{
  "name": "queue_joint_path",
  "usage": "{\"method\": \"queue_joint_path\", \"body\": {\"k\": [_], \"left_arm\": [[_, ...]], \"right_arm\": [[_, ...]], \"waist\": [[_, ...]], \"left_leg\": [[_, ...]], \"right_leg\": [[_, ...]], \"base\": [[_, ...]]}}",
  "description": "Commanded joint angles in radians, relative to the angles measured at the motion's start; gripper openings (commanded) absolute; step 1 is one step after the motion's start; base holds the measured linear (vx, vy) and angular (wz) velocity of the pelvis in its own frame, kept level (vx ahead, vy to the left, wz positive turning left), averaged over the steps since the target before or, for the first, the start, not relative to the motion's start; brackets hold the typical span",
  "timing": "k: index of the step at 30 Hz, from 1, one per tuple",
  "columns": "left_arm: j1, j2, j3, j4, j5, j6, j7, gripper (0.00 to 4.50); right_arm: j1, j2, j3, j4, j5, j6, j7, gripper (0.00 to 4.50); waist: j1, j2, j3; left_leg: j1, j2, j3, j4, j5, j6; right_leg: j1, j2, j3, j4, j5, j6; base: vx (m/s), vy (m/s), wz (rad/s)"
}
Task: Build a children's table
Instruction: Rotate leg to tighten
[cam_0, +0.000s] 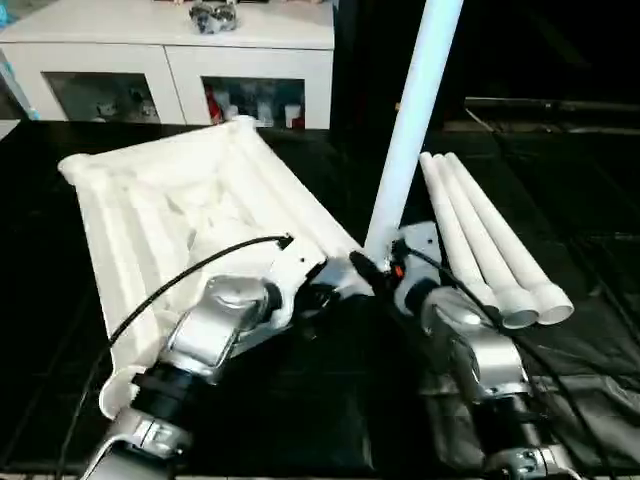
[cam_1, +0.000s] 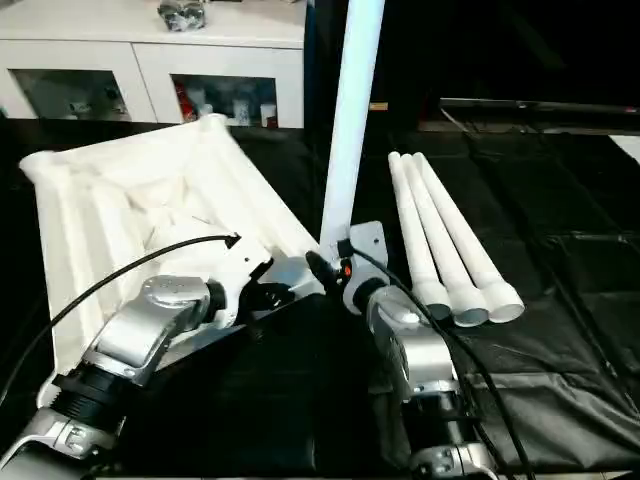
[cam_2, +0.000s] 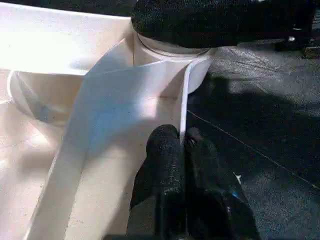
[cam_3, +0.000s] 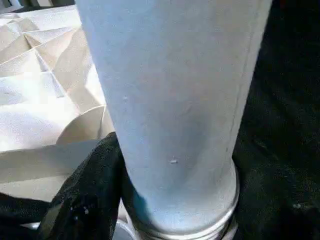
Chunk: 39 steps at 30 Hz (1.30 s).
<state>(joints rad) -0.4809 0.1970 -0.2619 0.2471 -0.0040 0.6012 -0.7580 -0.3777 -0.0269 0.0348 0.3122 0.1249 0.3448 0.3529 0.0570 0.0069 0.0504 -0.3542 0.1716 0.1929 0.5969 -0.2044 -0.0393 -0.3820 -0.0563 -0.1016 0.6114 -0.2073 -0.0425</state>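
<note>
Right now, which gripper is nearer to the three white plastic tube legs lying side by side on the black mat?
Right. The right gripper grips the upright leg just beside the three lying legs; the left gripper pinches the tabletop's rim, farther away.

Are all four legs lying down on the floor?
No, three legs lie side by side, but one leg stands upright at the tabletop's corner.

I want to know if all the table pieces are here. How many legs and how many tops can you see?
Upright leg standing in the corner socket: 1
Loose legs lying on the black mat: 3
Table top, underside up: 1
Total: 5 pieces
</note>
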Motion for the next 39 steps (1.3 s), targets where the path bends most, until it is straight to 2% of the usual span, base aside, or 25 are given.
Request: {"method": "queue_joint_path", "body": {"k": [1, 5, 11, 18, 21, 22, 24, 25, 31, 33, 39], "left_arm": [[-0.022, -0.035, -0.006, -0.059, -0.037, -0.046, -0.001, 0.0], [-0.02, -0.003, 0.0, -0.048, -0.032, -0.057, -0.02, 0.0], [-0.025, 0.054, -0.015, -0.028, -0.028, -0.104, -0.091, 0.0], [-0.023, 0.133, -0.049, -0.005, -0.037, -0.19, -0.225, 0.0], [-0.015, 0.169, -0.07, -0.003, -0.039, -0.245, -0.296, 0.0], [-0.01, 0.198, -0.088, -0.005, -0.037, -0.271, -0.346, 0.0], [-0.008, 0.21, -0.095, -0.006, -0.036, -0.283, -0.367, 0.0], [-0.006, 0.235, -0.109, -0.009, -0.041, -0.313, -0.423, 0.0], [-0.013, 0.274, -0.142, 0.012, -0.038, -0.379, -0.515, 0.0], [-0.015, 0.28, -0.15, 0.017, -0.037, -0.392, -0.531, 0.0], [-0.02, 0.284, -0.158, 0.031, -0.03, -0.416, -0.55, 0.0]], "right_arm": [[0.016, 0.043, 0.061, 0.023, 0.031, 0.033, 0.056, 3.56], [0.024, 0.01, 0.04, 0.007, 0.035, 0.007, 0.086, 3.78], [0.062, -0.079, 0.028, -0.056, 0.068, -0.012, 0.202, 4.44], [0.112, -0.228, 0.032, -0.125, 0.109, -0.033, 0.411, 4.44], [0.12, -0.281, 0.035, -0.138, 0.12, -0.043, 0.482, 4.44], [0.118, -0.314, 0.04, -0.137, 0.12, -0.051, 0.523, 4.44], [0.116, -0.328, 0.043, -0.135, 0.118, -0.054, 0.539, 4.44], [0.109, -0.357, 0.053, -0.133, 0.124, -0.057, 0.591, 4.44], [0.1, -0.407, 0.094, -0.143, 0.142, -0.068, 0.714, 4.44], [0.101, -0.418, 0.113, -0.149, 0.142, -0.069, 0.745, 4.44], [0.105, -0.411, 0.137, -0.152, 0.144, -0.081, 0.788, 4.44]], "waist": [[0.007, 0.003, -0.061], [0.006, 0.004, -0.058], [0.012, 0.0, -0.058], [0.02, 0.003, -0.06], [0.034, 0.003, -0.059], [0.039, 0.008, -0.06], [0.041, 0.006, -0.061], [0.047, 0.006, -0.061], [0.06, 0.003, -0.061], [0.06, 0.0, -0.062], [0.06, 0.0, -0.062]], "left_leg": [[-0.001, 0.069, -0.038, -0.065, -0.067, 0.057], [0.001, 0.07, -0.039, -0.067, -0.107, 0.044], [0.001, 0.07, -0.039, -0.067, -0.1, 0.052], [0.0, 0.07, -0.037, -0.063, -0.095, 0.07], [0.003, 0.071, -0.036, -0.063, -0.099, 0.072], [0.006, 0.073, -0.037, -0.063, -0.102, 0.07], [0.006, 0.073, -0.036, -0.063, -0.101, 0.067], [0.007, 0.074, -0.036, -0.063, -0.098, 0.067], [0.006, 0.077, -0.036, -0.063, -0.102, 0.064], [0.004, 0.077, -0.035, -0.063, -0.101, 0.064], [0.003, 0.078, -0.036, -0.063, -0.1, 0.066]], "right_leg": [[0.054, -0.112, 0.076, -0.071, -0.085, -0.19], [0.054, -0.113, 0.076, -0.079, -0.148, -0.177], [0.055, -0.111, 0.076, -0.079, -0.14, -0.168], [0.054, -0.111, 0.075, -0.078, -0.131, -0.169], [0.051, -0.112, 0.075, -0.08, -0.149, -0.165], [0.047, -0.112, 0.074, -0.08, -0.154, -0.167], [0.048, -0.11, 0.075, -0.078, -0.145, -0.17], [0.047, -0.11, 0.074, -0.076, -0.13, -0.176], [0.049, -0.114, 0.074, -0.073, -0.132, -0.181], [0.051, -0.115, 0.074, -0.073, -0.14, -0.177], [0.049, -0.114, 0.073, -0.074, -0.157, -0.172]], "base": [[0.0, 0.0, 0.0], [0.0, 0.0, 0.0], [0.0, 0.0, 0.0], [0.0, 0.0, 0.0], [0.0, 0.0, 0.0], [0.0, 0.0, 0.0], [0.0, 0.0, 0.0], [0.0, 0.0, 0.0], [0.0, 0.0, 0.0], [0.0, 0.0, 0.0], [0.0, 0.0, 0.0]]}}
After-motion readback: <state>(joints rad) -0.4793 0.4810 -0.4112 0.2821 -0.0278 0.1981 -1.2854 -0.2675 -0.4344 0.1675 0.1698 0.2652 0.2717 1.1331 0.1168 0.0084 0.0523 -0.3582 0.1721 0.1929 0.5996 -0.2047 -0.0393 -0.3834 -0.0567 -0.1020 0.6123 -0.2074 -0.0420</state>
